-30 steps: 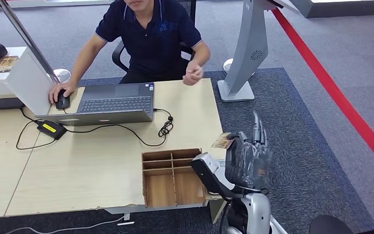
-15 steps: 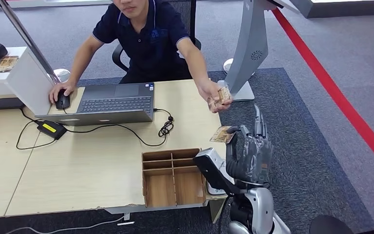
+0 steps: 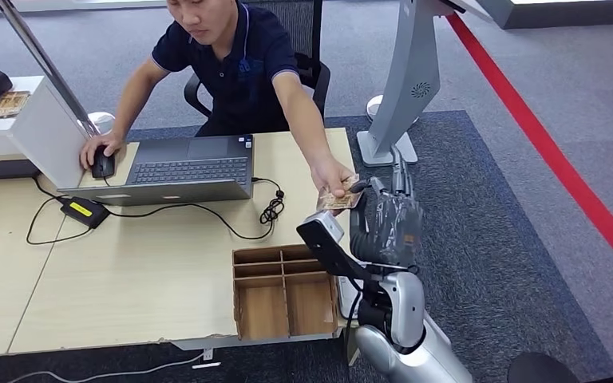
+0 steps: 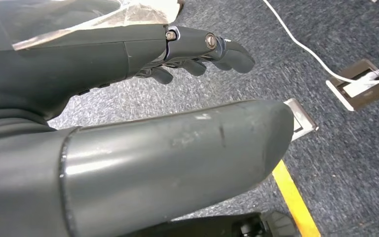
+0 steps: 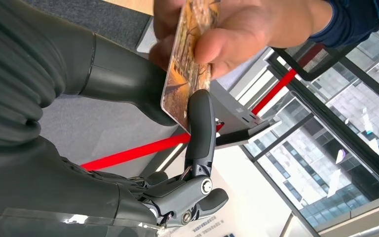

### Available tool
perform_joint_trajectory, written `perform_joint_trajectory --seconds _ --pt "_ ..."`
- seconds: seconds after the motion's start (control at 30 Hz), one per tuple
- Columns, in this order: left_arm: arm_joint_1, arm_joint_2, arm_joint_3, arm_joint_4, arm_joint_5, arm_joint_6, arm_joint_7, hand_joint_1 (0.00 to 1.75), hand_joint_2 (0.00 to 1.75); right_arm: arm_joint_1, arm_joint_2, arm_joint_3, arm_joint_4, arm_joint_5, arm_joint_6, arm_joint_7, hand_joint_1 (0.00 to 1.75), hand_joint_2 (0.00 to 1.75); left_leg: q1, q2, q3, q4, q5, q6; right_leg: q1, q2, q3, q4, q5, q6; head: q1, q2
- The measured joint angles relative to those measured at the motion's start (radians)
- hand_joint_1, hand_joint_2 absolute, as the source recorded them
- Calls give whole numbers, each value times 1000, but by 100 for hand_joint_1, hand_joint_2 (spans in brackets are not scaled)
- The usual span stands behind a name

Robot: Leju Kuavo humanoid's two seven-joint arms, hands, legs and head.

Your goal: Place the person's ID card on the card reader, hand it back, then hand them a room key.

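Orange-brown patterned ID card point(image 5: 187, 64) stood between the thick grey thumb and a dark finger of the right hand point(image 3: 383, 219), pinched there (the seated person's hand point(image 3: 331, 177) also gripped its far end) above the pale wooden desk point(image 3: 128, 271). The left hand point(image 4: 143, 54) hung over grey carpet, fingers loosely apart, holding nothing.

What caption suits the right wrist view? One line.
Person's hand grips an ID card held between the right hand's thumb and finger.

desk point(image 3: 128, 271): pale matt wood | organizer point(image 3: 282, 289): raw plywood | carpet point(image 3: 487, 239): rough, probably woven
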Motion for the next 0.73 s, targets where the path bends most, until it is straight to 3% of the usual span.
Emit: perform_joint_trajectory --seconds 0.07,0.17,0.2,0.6,0.73 --pt "0 -2 0 0 0 1 -1 0 0 -9 6 4 18 -2 0 -1 167 175 0 0 0 0 0 0 0 0 0 0 0 0 0 0" --pt "0 -2 0 0 1 3 -3 0 0 -18 14 8 41 -5 -1 -1 36 175 0 0 0 0 0 0 0 0 0 0 0 0 0 0" --pt "0 -2 0 0 1 4 -3 0 0 -20 16 10 47 -6 -1 -1 0 175 0 0 0 0 0 0 0 0 0 0 0 0 0 0" --pt "0 -7 0 0 1 6 -6 0 0 -33 25 20 103 -10 0 6 0 175 0 0 0 0 0 0 0 0 0 0 0 0 0 0" --pt "0 -7 0 0 1 6 -6 0 0 -33 25 23 115 -19 -1 10 0 0 0 0 0 0 0 0 0 0 -1 0 0 0 0 0"
